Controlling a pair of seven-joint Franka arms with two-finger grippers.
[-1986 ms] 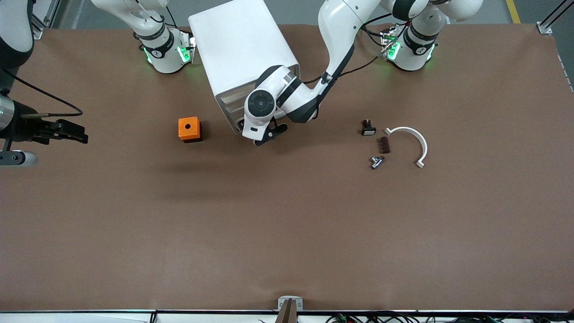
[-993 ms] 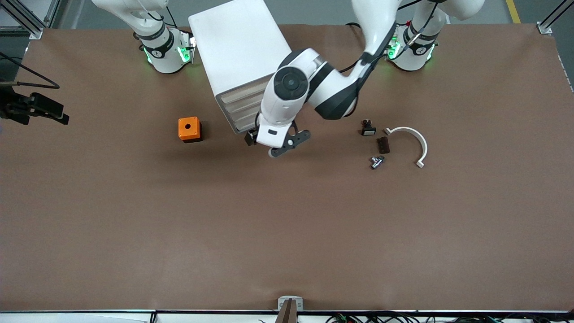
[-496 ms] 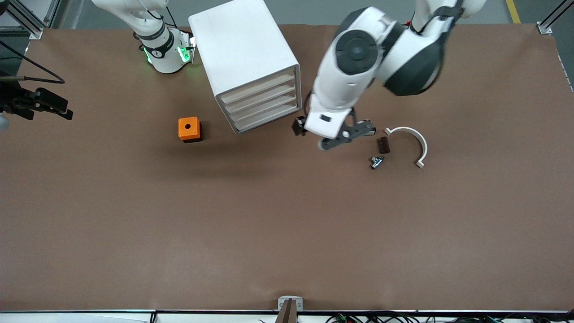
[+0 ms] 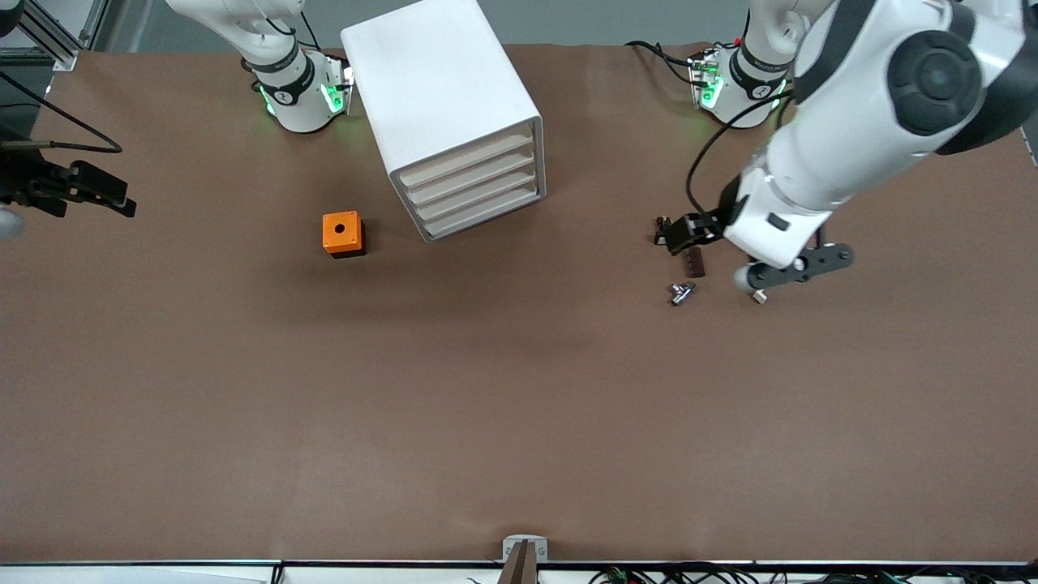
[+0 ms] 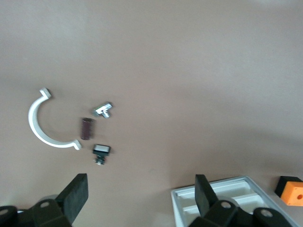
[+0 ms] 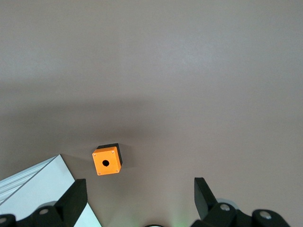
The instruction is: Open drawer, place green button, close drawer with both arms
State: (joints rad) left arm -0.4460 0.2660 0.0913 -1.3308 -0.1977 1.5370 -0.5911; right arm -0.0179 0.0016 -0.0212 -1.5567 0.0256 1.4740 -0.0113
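The white cabinet (image 4: 442, 89) stands toward the robots' side of the table with all four drawers shut flush; the drawer, the lowest one (image 4: 485, 216), is closed. The cabinet's front also shows in the left wrist view (image 5: 222, 203). The button is visible in the left wrist view. My left gripper (image 4: 689, 232) is open and empty (image 5: 140, 194), up over the small parts toward the left arm's end of the table. My right gripper (image 4: 113, 199) is open and empty (image 6: 139, 194), up at the right arm's end of the table.
An orange cube with a hole (image 4: 342, 233) sits beside the cabinet toward the right arm's end. Under the left arm lie the small black button with a white face (image 5: 101, 152), a brown piece (image 4: 694, 261), a metal T-fitting (image 4: 681, 292) and a white arc (image 5: 40, 125).
The left arm has swung from in front of the cabinet's drawers toward its own end of the table, over the small parts. The right gripper has barely moved. The drawers stay shut.
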